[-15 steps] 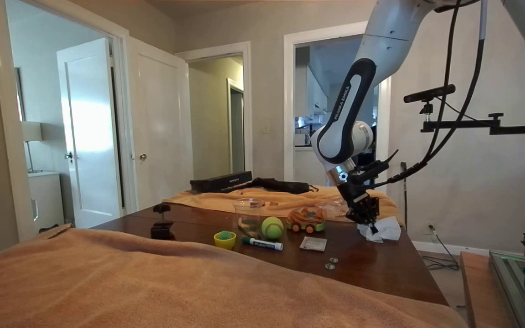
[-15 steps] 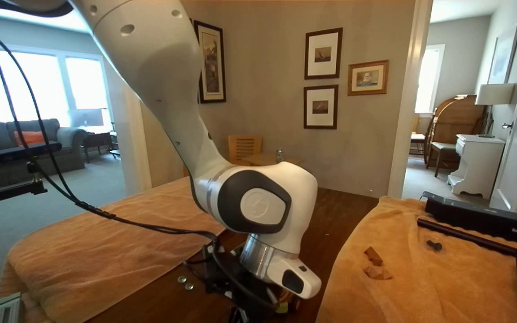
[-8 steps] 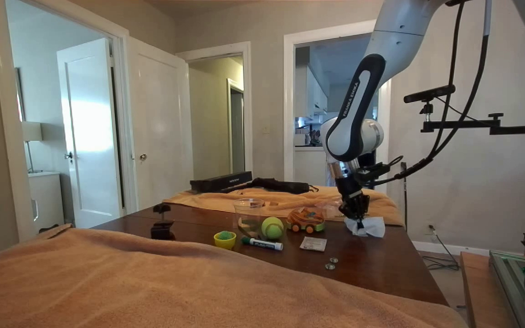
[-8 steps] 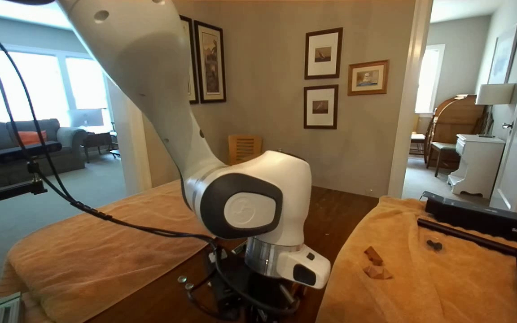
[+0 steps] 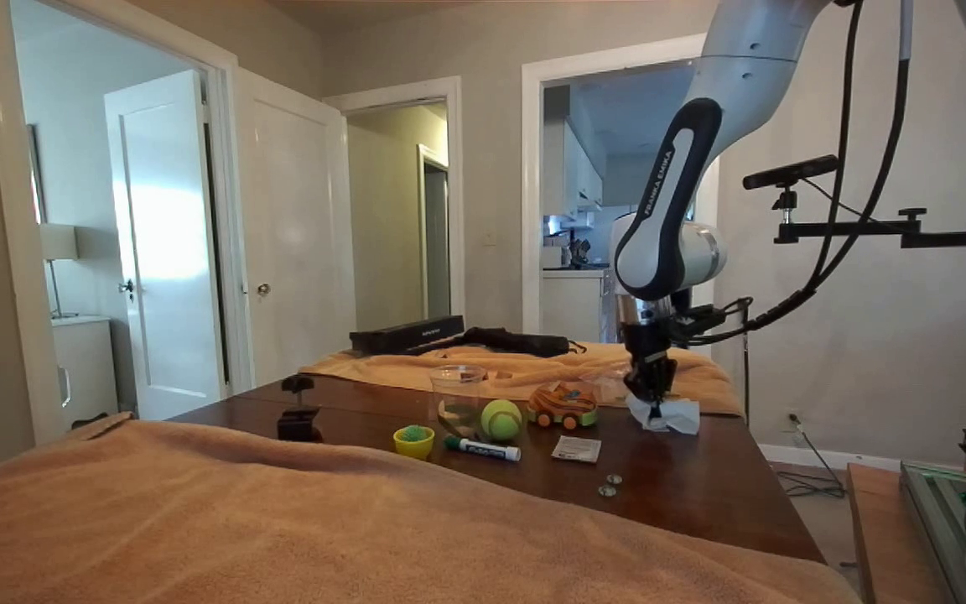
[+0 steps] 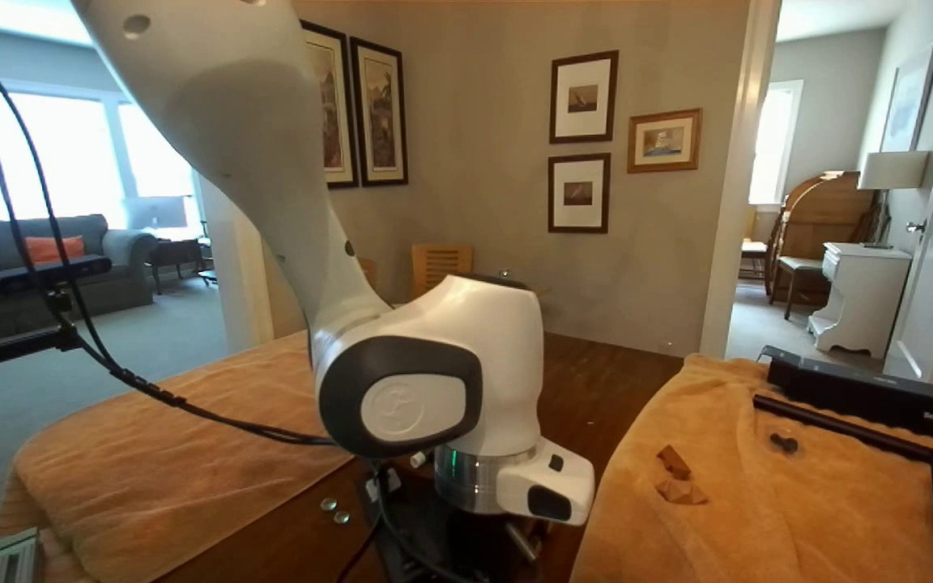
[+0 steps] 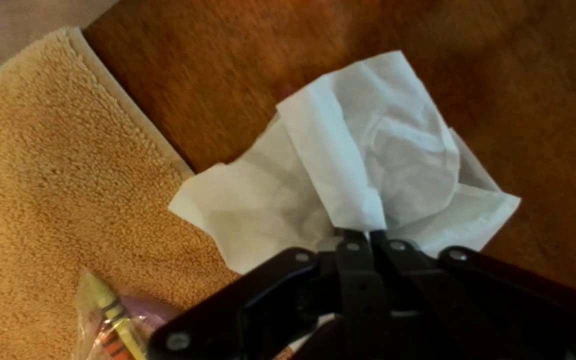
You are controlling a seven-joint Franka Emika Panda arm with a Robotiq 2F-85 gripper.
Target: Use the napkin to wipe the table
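The white crumpled napkin (image 5: 678, 416) lies spread on the dark brown glossy table (image 5: 701, 486) near its far right corner in an exterior view. My gripper (image 5: 656, 409) points down at it. In the wrist view my gripper (image 7: 366, 234) is shut on a raised fold of the napkin (image 7: 408, 170). The rest of the napkin fans out around the fingertips, its left end at the edge of the tan cloth and its right part over the table (image 7: 208, 80). In an exterior view the arm hides the napkin, and only part of the table (image 6: 604, 389) shows.
Left of the gripper are a toy car (image 5: 563, 407), tennis ball (image 5: 501, 419), clear cup (image 5: 443, 390), marker (image 5: 487, 450), yellow cup (image 5: 413, 445), packet (image 5: 576, 449) and glass gems (image 5: 608, 490). A tan cloth (image 7: 68, 165) with a crayon bag (image 7: 118, 320) borders the napkin.
My gripper and the napkin have slid left across the table in an exterior view, away from its right edge. The hand has turned from tilted to nearly upright.
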